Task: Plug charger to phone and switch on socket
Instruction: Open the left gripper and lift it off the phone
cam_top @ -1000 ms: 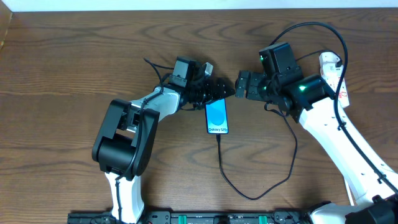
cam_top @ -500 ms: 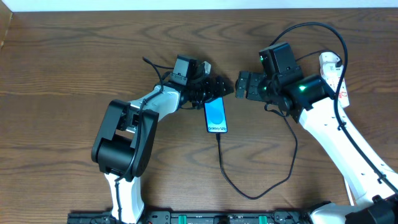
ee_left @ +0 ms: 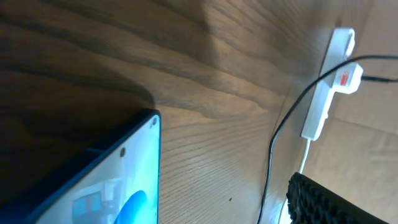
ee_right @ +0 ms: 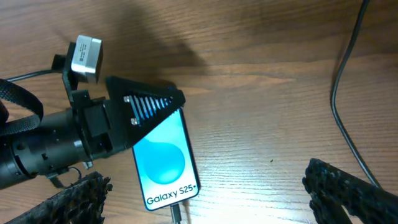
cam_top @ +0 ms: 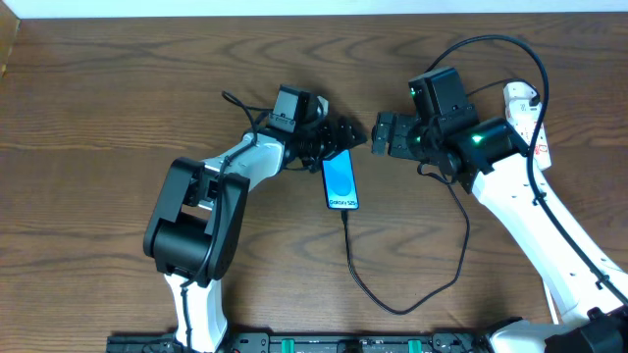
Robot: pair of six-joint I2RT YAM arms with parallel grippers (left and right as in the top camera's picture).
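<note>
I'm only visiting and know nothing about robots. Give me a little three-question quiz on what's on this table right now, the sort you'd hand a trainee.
1. True or false: the long thin black charger cable is plugged into the bottom end of the slim, black-edged smartphone with the bright blue screen.
2. Fill the gap: the right gripper has its jaws ____ and holds nothing.
3. Pick one. The left gripper is: A) over the phone's top end; B) at the phone's bottom end; C) far from the phone.

Key: 1 true; 2 open; 3 A.
</note>
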